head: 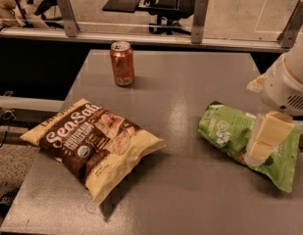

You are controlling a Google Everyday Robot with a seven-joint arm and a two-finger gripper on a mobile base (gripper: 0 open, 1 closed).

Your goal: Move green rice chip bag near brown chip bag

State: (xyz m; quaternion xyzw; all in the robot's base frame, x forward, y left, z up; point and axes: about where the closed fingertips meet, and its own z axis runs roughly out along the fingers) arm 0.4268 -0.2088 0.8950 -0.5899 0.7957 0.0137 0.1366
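Note:
The green rice chip bag [225, 129] lies flat on the right side of the grey table [180, 87], its light-green crinkly front with a white logo facing up. The brown chip bag [92, 141] lies at the front left, dark brown with white "Sea Salt" script and cream-yellow edges. A wide stretch of bare table separates the two bags. My gripper [263, 148] hangs from the white arm at the right edge, low over the right half of the green bag and covering part of it. I cannot tell whether it touches the bag.
An orange soda can [122, 63] stands upright at the back left of the table. A metal rail with posts [200, 13] runs behind the table's far edge. Office chairs stand on the floor beyond it.

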